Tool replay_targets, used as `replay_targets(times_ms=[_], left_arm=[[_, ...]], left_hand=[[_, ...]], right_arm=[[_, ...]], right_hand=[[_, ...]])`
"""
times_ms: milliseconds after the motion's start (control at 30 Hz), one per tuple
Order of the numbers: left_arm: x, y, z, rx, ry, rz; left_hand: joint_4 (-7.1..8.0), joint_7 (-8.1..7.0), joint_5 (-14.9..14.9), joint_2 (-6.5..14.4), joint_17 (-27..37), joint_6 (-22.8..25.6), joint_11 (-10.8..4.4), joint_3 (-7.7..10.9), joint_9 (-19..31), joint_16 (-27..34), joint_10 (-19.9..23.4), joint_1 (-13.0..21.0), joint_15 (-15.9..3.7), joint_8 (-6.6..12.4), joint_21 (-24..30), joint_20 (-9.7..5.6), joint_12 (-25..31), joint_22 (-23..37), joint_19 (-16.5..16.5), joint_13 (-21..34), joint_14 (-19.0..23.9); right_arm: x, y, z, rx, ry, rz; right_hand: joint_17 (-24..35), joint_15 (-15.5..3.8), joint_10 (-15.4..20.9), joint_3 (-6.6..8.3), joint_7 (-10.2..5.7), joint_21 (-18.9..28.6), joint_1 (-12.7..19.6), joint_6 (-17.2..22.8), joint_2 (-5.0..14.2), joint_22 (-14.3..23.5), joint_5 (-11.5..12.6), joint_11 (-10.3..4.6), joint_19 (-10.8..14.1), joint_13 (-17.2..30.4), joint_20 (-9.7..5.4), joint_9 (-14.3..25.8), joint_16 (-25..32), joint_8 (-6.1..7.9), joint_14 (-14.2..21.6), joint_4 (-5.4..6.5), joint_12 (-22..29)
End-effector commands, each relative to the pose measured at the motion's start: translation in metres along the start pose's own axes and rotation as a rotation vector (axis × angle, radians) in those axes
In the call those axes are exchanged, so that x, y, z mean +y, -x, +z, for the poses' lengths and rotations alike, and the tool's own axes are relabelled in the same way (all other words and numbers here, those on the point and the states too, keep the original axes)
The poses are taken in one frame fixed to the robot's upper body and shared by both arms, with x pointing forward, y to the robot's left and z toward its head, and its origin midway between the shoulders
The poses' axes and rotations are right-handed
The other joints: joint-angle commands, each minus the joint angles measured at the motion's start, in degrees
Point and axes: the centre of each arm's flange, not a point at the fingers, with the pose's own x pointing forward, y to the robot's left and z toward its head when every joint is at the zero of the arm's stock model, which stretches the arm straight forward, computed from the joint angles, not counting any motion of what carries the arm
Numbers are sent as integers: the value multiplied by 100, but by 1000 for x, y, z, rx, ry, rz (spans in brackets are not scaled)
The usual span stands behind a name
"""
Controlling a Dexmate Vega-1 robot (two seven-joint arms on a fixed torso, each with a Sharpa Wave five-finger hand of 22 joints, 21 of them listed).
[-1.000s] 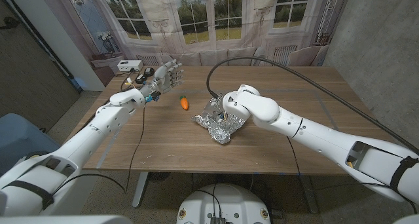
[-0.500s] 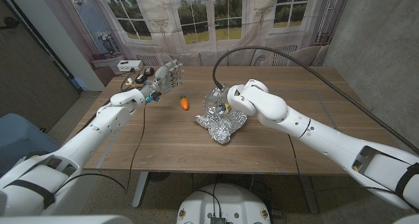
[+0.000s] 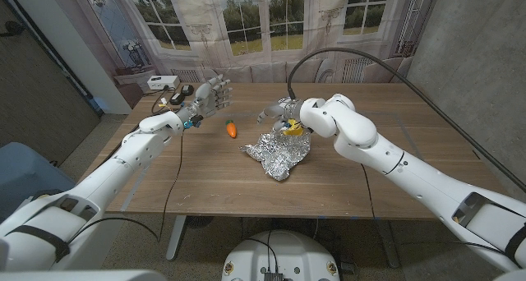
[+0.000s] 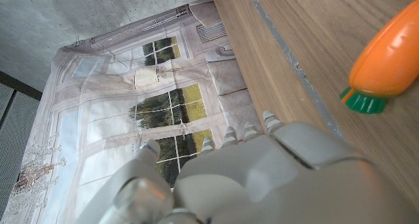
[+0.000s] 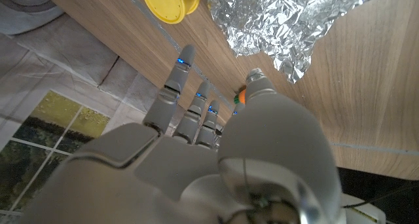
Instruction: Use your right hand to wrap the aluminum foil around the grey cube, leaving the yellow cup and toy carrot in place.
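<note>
A crumpled sheet of aluminum foil [image 3: 277,152] lies bunched in a lump at the table's middle; no grey cube shows through it. The yellow cup [image 3: 292,128] stands upside down at the foil's far edge. Left of the foil lies the toy carrot [image 3: 232,128]. My right hand [image 3: 275,110] hovers just beyond the foil with fingers spread, holding nothing. In the right wrist view, my right hand [image 5: 216,152] reaches toward the foil [image 5: 294,21] and the cup [image 5: 171,1]. My left hand [image 3: 209,92] is raised at the far left, fingers apart; the carrot [image 4: 386,54] lies near it.
Small items, among them a white box [image 3: 163,81], sit at the table's far left corner. A black cable [image 3: 329,59] arcs over the right arm. Bare wood [image 3: 394,117] spreads to the right of the foil and along the near edge.
My right hand has lifted off the foil and moved back toward the far side, uncovering the yellow cup. The foil stays in its lump. The left hand has not moved.
</note>
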Motion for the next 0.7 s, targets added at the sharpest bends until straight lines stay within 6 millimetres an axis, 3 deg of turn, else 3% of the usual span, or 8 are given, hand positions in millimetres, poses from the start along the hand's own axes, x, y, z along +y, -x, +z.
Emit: replay_targets(times_ms=[33,267,700], left_arm=[[-4,5,3,-26,-15,0],[-8,10,3,-60,-28,19],[-22,20,-5,-160,-16,63]], left_hand=[[-3,-28,54,-29,26,-431,-16,-8,11,10,-660,22,16,-16,-29,38,13,11,-97,11,-520],[-30,-90,49,-56,23,-341,-44,-24,10,14,-591,49,11,16,-38,36,39,8,-115,10,-511],[-138,-278,32,-150,14,-121,-92,-62,5,48,-378,145,-20,71,-42,8,112,-3,-100,5,-390]], right_arm=[[4,13,-32,-15,-315,-138],[10,14,-46,-35,-444,-199],[31,15,-79,-66,-748,-406]], right_hand=[[7,-238,133,23,55,-57,-85,81,7,27,-22,17,-27,16,128,15,44,39,92,60,38],[-7,-140,100,-52,121,-148,-326,25,-14,32,-77,60,-94,12,222,15,16,-10,24,165,-1],[-39,-53,128,-87,196,-280,-485,123,-29,38,-113,104,-222,4,303,6,-9,-6,-31,212,-32]])
